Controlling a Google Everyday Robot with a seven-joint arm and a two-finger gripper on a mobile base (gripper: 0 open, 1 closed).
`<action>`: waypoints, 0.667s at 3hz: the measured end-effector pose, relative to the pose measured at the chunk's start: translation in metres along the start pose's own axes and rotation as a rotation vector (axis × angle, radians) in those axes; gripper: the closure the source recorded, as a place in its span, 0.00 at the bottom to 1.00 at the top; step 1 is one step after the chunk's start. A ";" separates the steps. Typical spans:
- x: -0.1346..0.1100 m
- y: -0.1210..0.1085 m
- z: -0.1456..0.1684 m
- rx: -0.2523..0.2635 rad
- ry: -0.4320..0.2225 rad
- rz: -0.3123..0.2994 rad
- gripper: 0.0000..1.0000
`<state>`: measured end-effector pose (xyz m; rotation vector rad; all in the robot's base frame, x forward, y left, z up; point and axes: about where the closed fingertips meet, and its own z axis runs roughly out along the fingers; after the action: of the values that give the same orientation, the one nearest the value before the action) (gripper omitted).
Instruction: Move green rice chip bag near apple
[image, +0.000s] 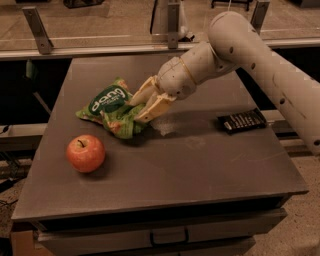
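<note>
The green rice chip bag (111, 108) is a crinkled bright-green pouch with a dark oval logo, held tilted just above the table left of centre. My gripper (139, 106) is shut on the bag's right edge, its cream fingers (152, 107) pinching the foil. The white arm reaches in from the upper right. The red-orange apple (86, 153) stands on the table to the lower left of the bag, a short gap away and not touching it.
A flat black packet with white print (241, 120) lies near the right edge of the grey table (200, 170). A metal rail (100, 50) runs along the back. A drawer front with a handle (167, 235) sits below the front edge.
</note>
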<state>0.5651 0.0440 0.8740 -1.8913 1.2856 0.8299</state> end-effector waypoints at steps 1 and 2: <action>0.002 0.011 0.000 -0.049 0.005 -0.021 0.82; 0.002 0.012 0.002 -0.087 0.008 -0.044 0.59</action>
<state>0.5547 0.0412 0.8689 -1.9861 1.2258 0.8689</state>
